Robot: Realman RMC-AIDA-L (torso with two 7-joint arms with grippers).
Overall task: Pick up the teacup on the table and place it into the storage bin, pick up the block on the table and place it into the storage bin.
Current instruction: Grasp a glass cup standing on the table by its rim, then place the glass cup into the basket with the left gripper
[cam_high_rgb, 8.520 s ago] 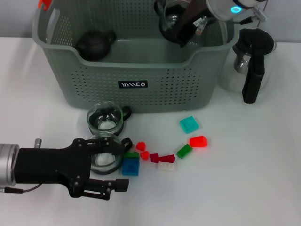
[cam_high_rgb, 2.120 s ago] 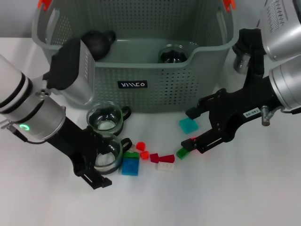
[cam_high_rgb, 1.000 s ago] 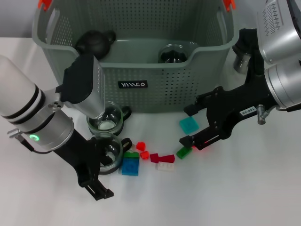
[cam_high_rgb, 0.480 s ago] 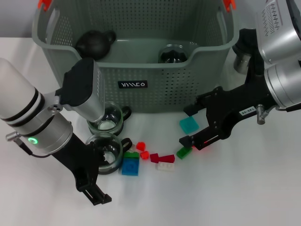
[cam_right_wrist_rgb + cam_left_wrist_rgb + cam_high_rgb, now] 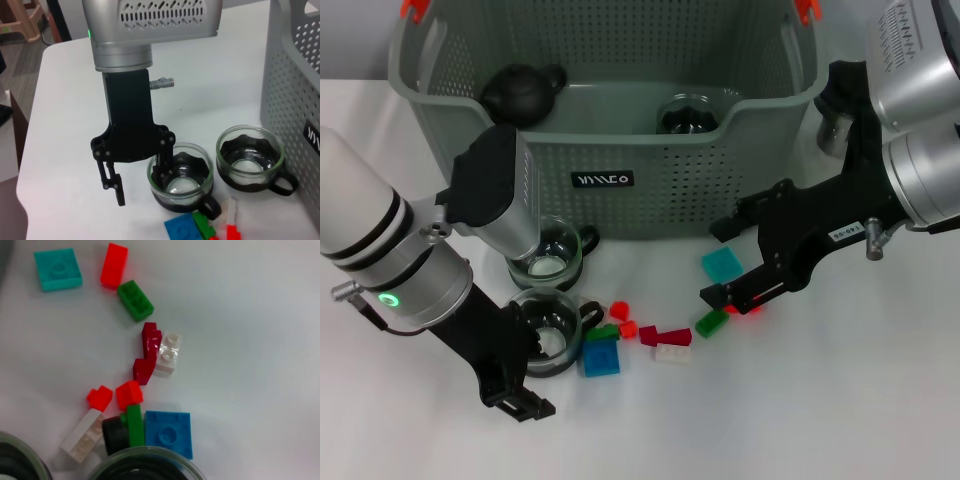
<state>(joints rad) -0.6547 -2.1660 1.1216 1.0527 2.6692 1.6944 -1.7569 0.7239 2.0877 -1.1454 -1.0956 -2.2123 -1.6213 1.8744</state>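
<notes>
- Left gripper (image 5: 528, 375): low over the table at front left, jaws spread wide; one finger dipped inside the near teacup's rim, the other outside its wall on the side away from the blocks, per the right wrist view (image 5: 141, 176)
- Near teacup (image 5: 548, 332): clear glass in a black sleeve, upright on the table, black handle pointing toward the blocks; likely light, rigid, slick and breakable; rim wall pinch between the two fingers judged the soundest hold, with gentle closing force
- Second teacup (image 5: 546, 252): same make, upright just behind the first, just in front of the storage bin wall
- Storage bin (image 5: 610, 150): grey-green perforated basket at rear centre, orange-red clips on the handles, black label on the front wall; dark teapot and a glass vessel already inside
- Blue block (image 5: 601, 357): flat square, touching the near teacup's base; small, hard, light, easy to pinch across opposite edges
- Loose blocks: red, dark red, white and green pieces strewn to the right; teal block (image 5: 722, 264) farther on
- Right gripper (image 5: 725, 262): well above the table at right, jaws parted and holding nothing, straddling the teal block's position; red block (image 5: 750, 303) beneath the nearer finger
</notes>
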